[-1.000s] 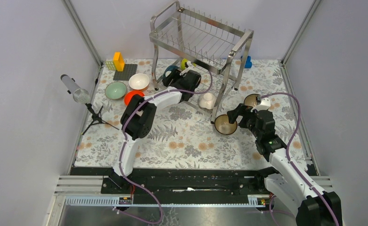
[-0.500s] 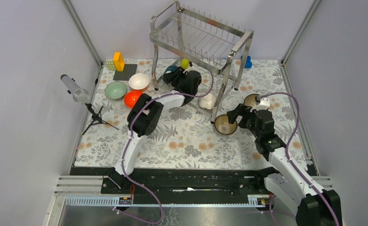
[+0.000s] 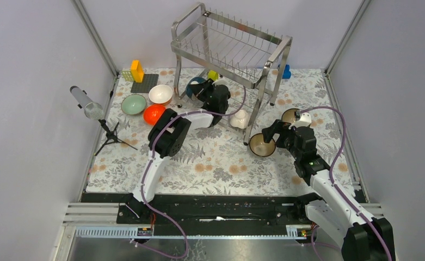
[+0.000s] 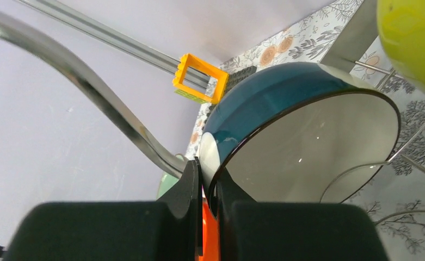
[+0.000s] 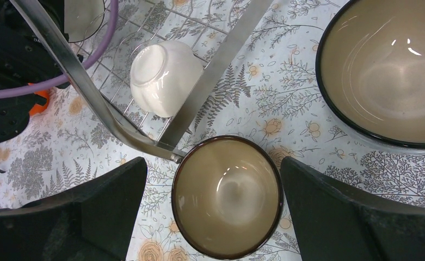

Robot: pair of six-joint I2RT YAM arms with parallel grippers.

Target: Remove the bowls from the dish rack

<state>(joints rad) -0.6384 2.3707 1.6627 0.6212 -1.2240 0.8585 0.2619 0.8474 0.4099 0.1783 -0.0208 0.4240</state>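
The steel dish rack (image 3: 229, 46) stands at the back of the mat. On its lower shelf, a blue bowl (image 3: 195, 86) with a pale inside stands on edge. My left gripper (image 3: 207, 93) is shut on that blue bowl's (image 4: 286, 109) rim, one finger inside and one outside (image 4: 207, 168). A yellow-green bowl (image 4: 411, 38) sits just beyond it, and a white bowl (image 5: 164, 76) lies further right on the same shelf. My right gripper (image 5: 213, 201) hangs open over a brown bowl (image 5: 226, 196) that stands upright on the mat beside a rack leg (image 5: 90, 92).
A second, larger brown bowl (image 3: 290, 115) stands right of the rack. Pale green (image 3: 133, 104), white (image 3: 160, 93) and orange-red (image 3: 153, 113) bowls sit at the left. A yellow block (image 3: 137, 70), a blue block (image 3: 287, 70) and a small tripod stand (image 3: 108, 135) are also here.
My left gripper reached further under the rack and closed on the blue bowl's rim. The rack has shifted slightly. The right arm has not moved.
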